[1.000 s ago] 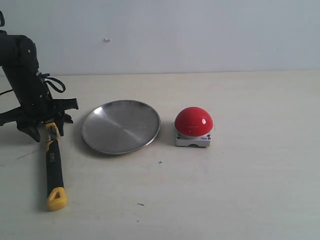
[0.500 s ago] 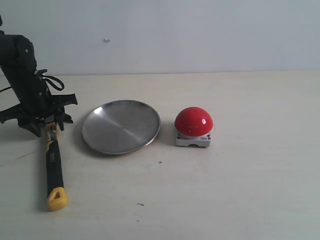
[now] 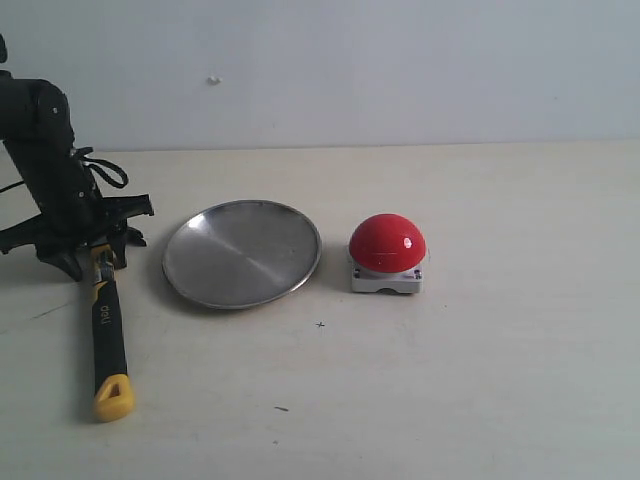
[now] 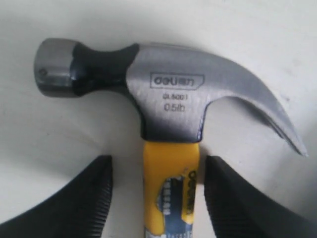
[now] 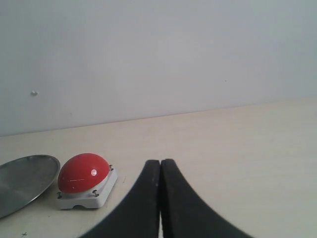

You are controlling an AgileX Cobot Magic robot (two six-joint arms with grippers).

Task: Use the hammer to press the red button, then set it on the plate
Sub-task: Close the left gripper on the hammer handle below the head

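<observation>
The yellow end of the claw hammer point(image 3: 113, 396) lies nearest on the pale tabletop point(image 3: 500, 380), at the left. Its black handle with yellow accents runs away from that end, flat on the surface, up to the left hand point(image 3: 95, 246). A few small dark specks point(image 3: 320, 324) mark the tabletop nearby.

The left hand, black and cabled, hangs low over the head end of the hammer. In the left wrist view, the hand point(image 4: 158, 198) is spread open. Its two ribbed black fingers point(image 4: 94, 198) stand on either side of the yellow neck of the handle, just below the dark metal head point(image 4: 168, 99). Bare tabletop shows between one finger and the handle. The other finger sits just beside the handle, and I cannot tell whether it touches. The hammer is straddled, not gripped.

Just beyond and to the right of the handle lies the round silver metal plate point(image 3: 240, 255), with nothing on it. To the right of it, apart from its rim, stands the red dome button point(image 3: 387, 243) on its grey square base.

The right hand point(image 5: 160, 198) shows only in its own wrist view, its fingers pressed together and holding nothing. Beyond it are the button point(image 5: 83, 173) and the plate's edge point(image 5: 25, 181). A plain pale wall point(image 3: 400, 70) closes the scene behind.
</observation>
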